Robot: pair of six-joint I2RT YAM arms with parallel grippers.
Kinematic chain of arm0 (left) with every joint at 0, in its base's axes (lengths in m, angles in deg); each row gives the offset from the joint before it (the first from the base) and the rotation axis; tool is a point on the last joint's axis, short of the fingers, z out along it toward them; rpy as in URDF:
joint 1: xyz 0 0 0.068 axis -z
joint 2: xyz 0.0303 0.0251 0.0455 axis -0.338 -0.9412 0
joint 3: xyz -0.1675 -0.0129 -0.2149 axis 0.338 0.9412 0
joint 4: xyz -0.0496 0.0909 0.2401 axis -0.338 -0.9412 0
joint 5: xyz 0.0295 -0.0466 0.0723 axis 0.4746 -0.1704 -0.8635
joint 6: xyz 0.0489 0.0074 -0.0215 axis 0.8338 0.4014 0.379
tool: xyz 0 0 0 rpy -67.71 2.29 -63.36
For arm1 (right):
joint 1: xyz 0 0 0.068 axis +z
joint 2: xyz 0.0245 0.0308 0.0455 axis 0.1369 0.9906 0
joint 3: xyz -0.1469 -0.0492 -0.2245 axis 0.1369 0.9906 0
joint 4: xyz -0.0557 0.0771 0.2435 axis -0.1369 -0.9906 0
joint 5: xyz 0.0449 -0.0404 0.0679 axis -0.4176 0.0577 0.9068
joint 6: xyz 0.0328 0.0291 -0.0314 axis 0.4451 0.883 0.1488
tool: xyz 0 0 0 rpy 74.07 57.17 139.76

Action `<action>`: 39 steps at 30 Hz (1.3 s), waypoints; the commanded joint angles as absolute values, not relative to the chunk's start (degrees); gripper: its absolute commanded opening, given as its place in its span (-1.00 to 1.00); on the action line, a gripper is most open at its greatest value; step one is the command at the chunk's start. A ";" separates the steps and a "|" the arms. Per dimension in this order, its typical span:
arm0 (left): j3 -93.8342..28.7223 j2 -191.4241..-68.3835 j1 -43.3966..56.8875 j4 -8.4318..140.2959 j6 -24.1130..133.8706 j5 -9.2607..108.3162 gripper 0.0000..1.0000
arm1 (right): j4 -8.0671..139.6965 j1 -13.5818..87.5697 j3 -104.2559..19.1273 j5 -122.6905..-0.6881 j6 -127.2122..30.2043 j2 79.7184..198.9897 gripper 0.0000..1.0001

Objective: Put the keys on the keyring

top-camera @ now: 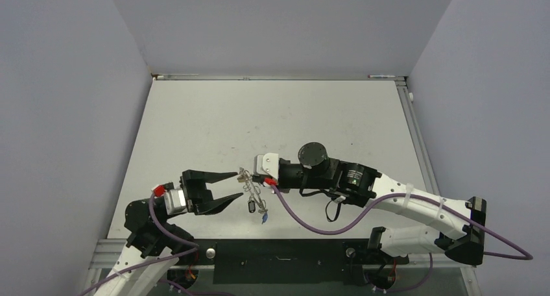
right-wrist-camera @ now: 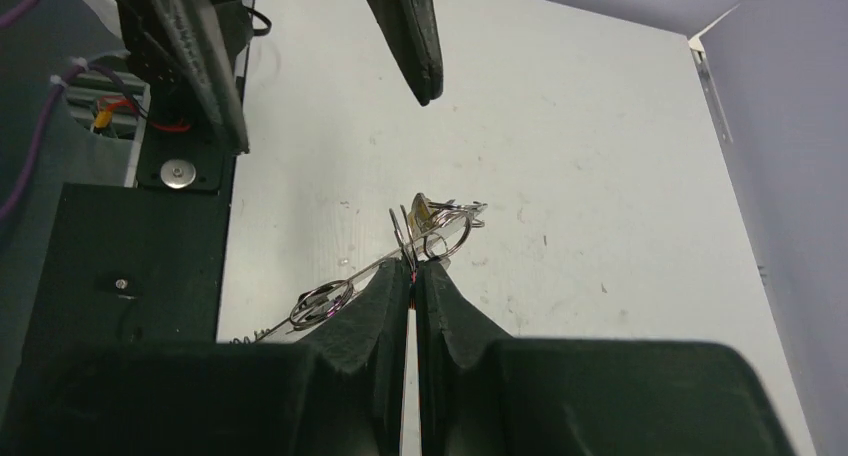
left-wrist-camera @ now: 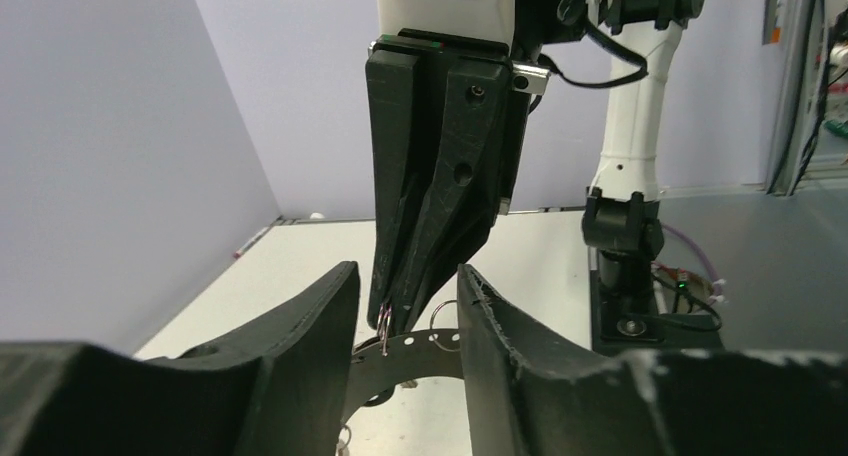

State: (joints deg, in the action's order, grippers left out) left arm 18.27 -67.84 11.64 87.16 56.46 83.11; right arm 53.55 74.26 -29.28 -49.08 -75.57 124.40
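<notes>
One keyring (top-camera: 254, 191) hung at the lower centre of the top view, over the near part of the bench (top-camera: 272, 114). Its rim was pinched in the closed right gripper (top-camera: 245, 175). Two keys could be counted at its lower end: a black-tagged key (top-camera: 251, 207) and a blue-tagged key (top-camera: 264, 217). The left gripper (top-camera: 234, 185) stood open just left of the ring, one finger on each side of the right gripper's tips. Small wire loops (right-wrist-camera: 325, 298) showed along the rim, but their number could not be told.
</notes>
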 commanded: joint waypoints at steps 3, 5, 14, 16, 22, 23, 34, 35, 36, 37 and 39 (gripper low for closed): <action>15.55 -66.50 11.62 76.88 63.59 81.04 0.13 | 38.12 73.95 -42.09 -54.78 -80.56 128.35 -0.89; 15.13 -67.22 11.58 75.16 64.63 80.29 0.17 | 32.28 74.00 -45.21 -56.64 -81.53 129.93 -0.89; 14.10 -71.85 11.62 72.53 64.52 80.57 0.17 | 13.30 75.14 -56.89 -74.05 -77.85 140.11 -0.90; 14.02 -73.11 11.62 72.74 63.75 81.76 0.17 | 13.66 75.15 -56.12 -72.61 -77.79 140.82 -0.89; 14.03 -76.07 11.95 73.88 61.88 84.53 0.08 | 16.84 78.51 -54.87 -66.98 -78.77 137.88 -0.89; 14.10 -76.39 12.05 74.01 61.70 84.71 0.06 | 16.84 78.98 -55.02 -66.77 -78.86 137.91 -0.89; 14.90 -78.74 13.65 76.65 59.04 87.39 -0.12 | 19.55 82.06 -54.06 -63.76 -79.74 136.06 -0.89; 15.04 -78.72 13.83 76.96 58.87 87.81 -0.15 | 19.68 82.17 -54.03 -63.59 -79.79 135.96 -0.89; 15.13 -78.81 14.04 77.33 58.63 88.18 -0.17 | 19.85 82.26 -53.95 -63.57 -79.81 135.85 -0.89; 15.22 -78.88 14.27 77.57 58.49 88.41 -0.19 | 19.91 82.40 -53.94 -63.52 -79.84 135.89 -0.90; 15.35 -79.17 14.70 77.86 58.29 88.79 -0.23 | 19.97 82.62 -54.01 -63.60 -79.84 136.08 -0.89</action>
State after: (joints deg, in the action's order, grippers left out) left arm 16.41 -78.59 13.83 74.31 59.65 86.67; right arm 16.24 81.89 -53.28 -63.88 -79.15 138.30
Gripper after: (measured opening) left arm 0.403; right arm 0.062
